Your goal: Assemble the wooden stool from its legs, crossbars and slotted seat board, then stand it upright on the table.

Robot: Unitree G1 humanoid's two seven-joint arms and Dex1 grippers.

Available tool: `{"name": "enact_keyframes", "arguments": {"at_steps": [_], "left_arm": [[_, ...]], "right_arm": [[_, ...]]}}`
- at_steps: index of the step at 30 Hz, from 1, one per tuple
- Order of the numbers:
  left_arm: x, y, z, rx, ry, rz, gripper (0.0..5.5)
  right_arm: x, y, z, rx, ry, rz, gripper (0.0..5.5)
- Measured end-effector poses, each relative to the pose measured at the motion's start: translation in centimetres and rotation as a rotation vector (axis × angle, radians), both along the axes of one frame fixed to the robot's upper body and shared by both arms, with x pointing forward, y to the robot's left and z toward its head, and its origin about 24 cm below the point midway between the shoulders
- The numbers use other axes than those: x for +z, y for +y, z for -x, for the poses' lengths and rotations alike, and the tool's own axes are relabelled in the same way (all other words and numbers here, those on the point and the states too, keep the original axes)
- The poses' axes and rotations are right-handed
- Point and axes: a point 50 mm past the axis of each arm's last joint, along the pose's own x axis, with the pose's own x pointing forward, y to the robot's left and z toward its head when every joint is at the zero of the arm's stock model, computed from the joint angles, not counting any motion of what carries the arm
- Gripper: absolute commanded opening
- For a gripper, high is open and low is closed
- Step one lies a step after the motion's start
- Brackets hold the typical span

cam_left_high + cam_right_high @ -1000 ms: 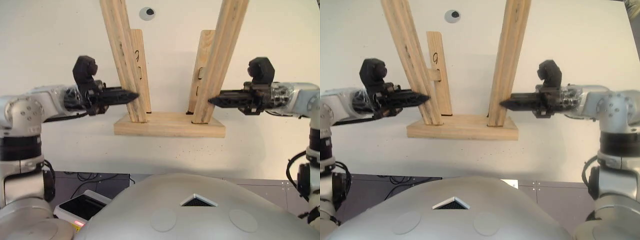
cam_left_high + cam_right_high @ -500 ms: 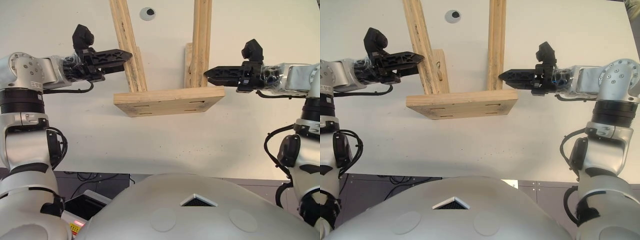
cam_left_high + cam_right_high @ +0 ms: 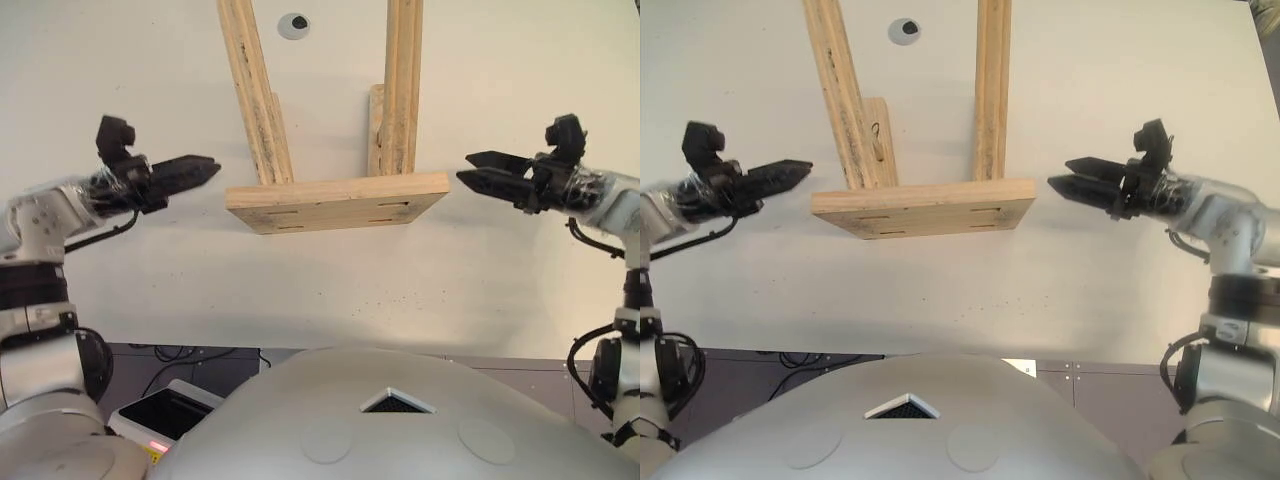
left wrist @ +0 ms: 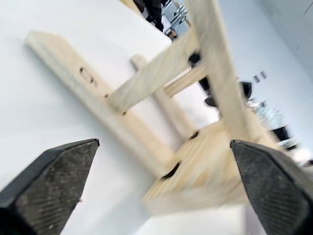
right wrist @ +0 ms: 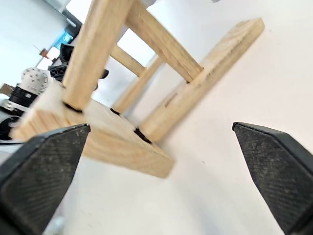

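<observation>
The assembled wooden stool lies on its side on the white table (image 3: 330,285). Its slotted seat board (image 3: 335,201) stands on edge facing me, and the legs (image 3: 255,95) (image 3: 402,85) point away across the table. A crossbar (image 5: 164,44) joins the legs. My left gripper (image 3: 200,170) hovers open a short way left of the seat board, touching nothing. My right gripper (image 3: 478,172) is open just off the board's right end. The left wrist view has its fingers (image 4: 49,186) wide apart with the stool beyond; the right wrist fingers (image 5: 39,166) are equally spread.
A small round grey disc with a dark centre (image 3: 295,26) lies on the table beyond the stool, between its legs. The table's near edge (image 3: 330,345) runs just in front of me, with dark floor and cables below.
A second ago the stool already lay on its side, with both grippers against the legs. Both grippers have since pulled away sideways and are open.
</observation>
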Motion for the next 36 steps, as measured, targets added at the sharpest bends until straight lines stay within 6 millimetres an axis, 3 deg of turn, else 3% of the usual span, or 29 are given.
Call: {"name": "enact_keyframes", "arguments": {"at_steps": [4, 7, 9, 18, 29, 36], "left_arm": [[-2.3, -0.3, 3.3, -0.174, -0.205, -0.267, 4.94], [-2.0, -2.4, 3.9, -0.371, -0.439, -0.379, 4.94], [-2.0, -3.4, 3.8, -0.402, -0.515, -0.377, 4.97], [-1.9, -5.6, 2.4, -0.397, -0.623, -0.346, 3.69], [-1.5, -6.0, 1.8, -0.404, -0.673, -0.328, 1.88], [-1.4, -5.9, 1.9, -0.417, -0.637, -0.308, 1.56]], "right_arm": [[-1.2, 0.6, 1.2, 0.157, -0.253, 0.151, 5.4], [-1.3, 2.8, 1.3, 0.328, -0.477, 0.203, 5.4], [-1.8, 3.6, 1.5, 0.37, -0.523, 0.185, 5.2], [-2.7, 5.0, 0.5, 0.418, -0.573, 0.206, 3.56], [-2.8, 5.3, 0.3, 0.445, -0.585, 0.205, 1.5], [-2.7, 5.3, 0.4, 0.459, -0.57, 0.197, 1.47]]}}
